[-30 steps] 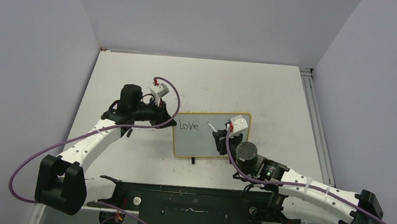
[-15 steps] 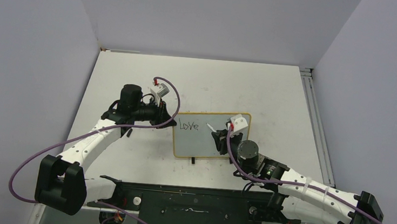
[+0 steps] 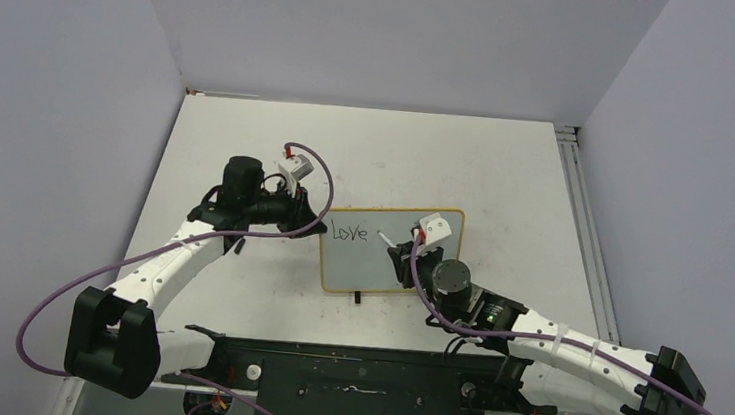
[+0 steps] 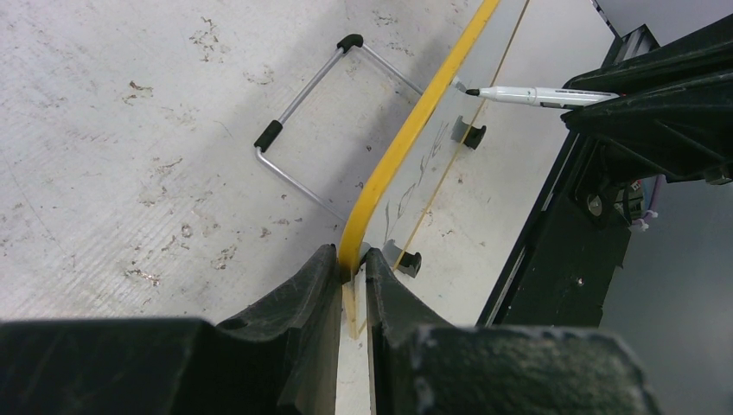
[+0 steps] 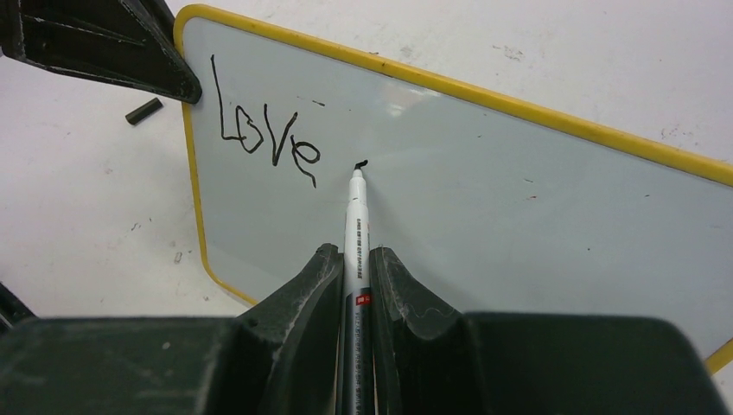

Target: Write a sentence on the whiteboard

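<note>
The whiteboard [image 3: 379,264] with a yellow frame stands mid-table; it also shows in the right wrist view [image 5: 519,207]. Of the sentence, only "Love" [image 5: 264,134] is written at its upper left, plus a tiny black mark [image 5: 360,163] by the pen tip. My left gripper [image 4: 350,264] is shut on the board's yellow left edge [image 4: 406,143]. My right gripper [image 5: 354,259] is shut on a white marker [image 5: 354,216], whose tip sits at the board just right of "Love". The marker also shows in the left wrist view [image 4: 536,93].
The board's wire stand [image 4: 302,130] rests on the scuffed white table behind it. A small black piece [image 5: 143,111] lies on the table left of the board. The black base rail [image 3: 359,377] runs along the near edge.
My right arm has shifted slightly left, bringing the marker tip closer to "Love". The left arm and board have not moved.
</note>
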You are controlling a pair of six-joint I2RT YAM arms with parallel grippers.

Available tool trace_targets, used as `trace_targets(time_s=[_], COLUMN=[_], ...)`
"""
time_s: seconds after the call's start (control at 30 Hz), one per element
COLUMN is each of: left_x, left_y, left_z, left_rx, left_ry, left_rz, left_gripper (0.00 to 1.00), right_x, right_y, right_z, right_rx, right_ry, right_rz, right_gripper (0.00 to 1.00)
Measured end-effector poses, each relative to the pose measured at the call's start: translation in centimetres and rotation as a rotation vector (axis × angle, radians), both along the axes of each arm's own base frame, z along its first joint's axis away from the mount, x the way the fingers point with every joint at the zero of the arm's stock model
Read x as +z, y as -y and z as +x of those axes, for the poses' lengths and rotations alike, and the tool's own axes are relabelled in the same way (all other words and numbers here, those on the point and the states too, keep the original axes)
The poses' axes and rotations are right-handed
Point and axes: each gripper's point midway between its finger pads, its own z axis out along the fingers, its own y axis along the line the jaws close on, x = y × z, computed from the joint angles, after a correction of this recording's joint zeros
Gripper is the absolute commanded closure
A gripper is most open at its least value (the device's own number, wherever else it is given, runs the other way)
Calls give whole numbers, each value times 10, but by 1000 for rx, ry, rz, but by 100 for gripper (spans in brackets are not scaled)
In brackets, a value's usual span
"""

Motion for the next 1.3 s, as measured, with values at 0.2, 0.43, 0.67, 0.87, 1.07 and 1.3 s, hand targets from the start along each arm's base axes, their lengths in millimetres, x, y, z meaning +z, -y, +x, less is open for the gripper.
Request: trace_targets(time_s=[0.2, 0.43, 0.67, 0.87, 1.07, 1.3], left_x=[0, 0, 0, 0, 0, 0], left_y=[0, 1, 1, 1, 1, 1], left_z=[0, 0, 0, 0, 0, 0], left_rx=[0, -3, -2, -3, -3, -2], left_ry=[1, 3, 4, 4, 4, 4], left_rz=[0, 2, 3, 3, 3, 4], left_gripper=[100, 100, 100, 100, 100, 100], right_x=[-1, -13, -20, -16, -6, -1], right_y=[0, 2, 2, 2, 3, 5], right_z=[0, -7, -10, -8, -2, 2], right_rx=[-5, -5, -2, -8, -29, -53], right_ry=[-11, -44, -63, -48, -7, 16], right_rz=[12, 23, 22, 29, 48, 56], right_gripper=[95, 95, 95, 95, 95, 95])
